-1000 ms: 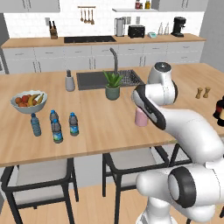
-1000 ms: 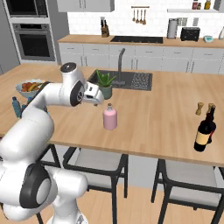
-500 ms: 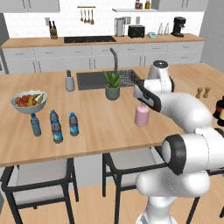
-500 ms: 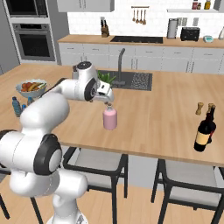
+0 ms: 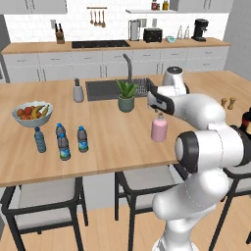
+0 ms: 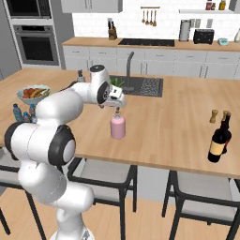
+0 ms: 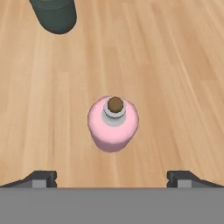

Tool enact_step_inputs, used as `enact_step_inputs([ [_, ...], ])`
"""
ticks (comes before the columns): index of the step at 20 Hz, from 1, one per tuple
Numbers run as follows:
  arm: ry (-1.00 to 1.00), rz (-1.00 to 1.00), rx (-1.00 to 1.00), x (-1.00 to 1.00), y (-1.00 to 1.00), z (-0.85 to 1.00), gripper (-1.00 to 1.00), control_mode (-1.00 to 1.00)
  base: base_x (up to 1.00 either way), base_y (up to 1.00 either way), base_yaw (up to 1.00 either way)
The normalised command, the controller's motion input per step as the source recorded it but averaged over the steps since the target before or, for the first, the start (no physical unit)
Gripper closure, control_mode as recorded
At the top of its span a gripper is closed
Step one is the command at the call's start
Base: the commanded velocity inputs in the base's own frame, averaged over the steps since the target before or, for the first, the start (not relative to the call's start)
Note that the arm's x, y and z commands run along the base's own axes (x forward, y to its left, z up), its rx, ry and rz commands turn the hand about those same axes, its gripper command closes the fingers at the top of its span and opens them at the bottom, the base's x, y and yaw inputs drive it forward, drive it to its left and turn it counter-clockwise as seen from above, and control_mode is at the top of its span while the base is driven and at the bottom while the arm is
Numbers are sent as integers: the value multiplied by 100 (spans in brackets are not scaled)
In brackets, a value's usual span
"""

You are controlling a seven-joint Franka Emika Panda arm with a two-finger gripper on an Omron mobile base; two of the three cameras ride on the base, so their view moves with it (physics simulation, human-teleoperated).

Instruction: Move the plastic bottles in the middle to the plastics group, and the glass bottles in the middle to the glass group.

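Observation:
The squat pink glass bottle stands upright mid-counter. My gripper hangs just above it, pointing down, open, with its fingertips wide apart and nothing between them. At the counter's left, the plastics group stands beside the fruit bowl: one pale blue small bottle and dark water bottles with blue labels. A dark bottle of the glass group stands at the far right.
A fruit bowl sits at the left. A potted plant stands just behind the pink bottle, in front of the sink. A grey shaker stands left of the sink. Two wooden shakers stand near the dark bottle.
The arm has swung its elbow round and the hand has risen slightly over the pink bottle. The bottle has not moved and the gripper stays open.

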Motion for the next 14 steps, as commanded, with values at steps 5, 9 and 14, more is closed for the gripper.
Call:
enact_step_inputs([
  [5, 1, 0, 0, 37, -20, -36, -100, -100, 0, 0, 0],
  [9, 0, 0, 0, 35, -6, -41, -100, -100, 0, 0, 0],
  [14, 3, 2, 0, 27, 0, -46, -100, -100, 0, 0, 0],
])
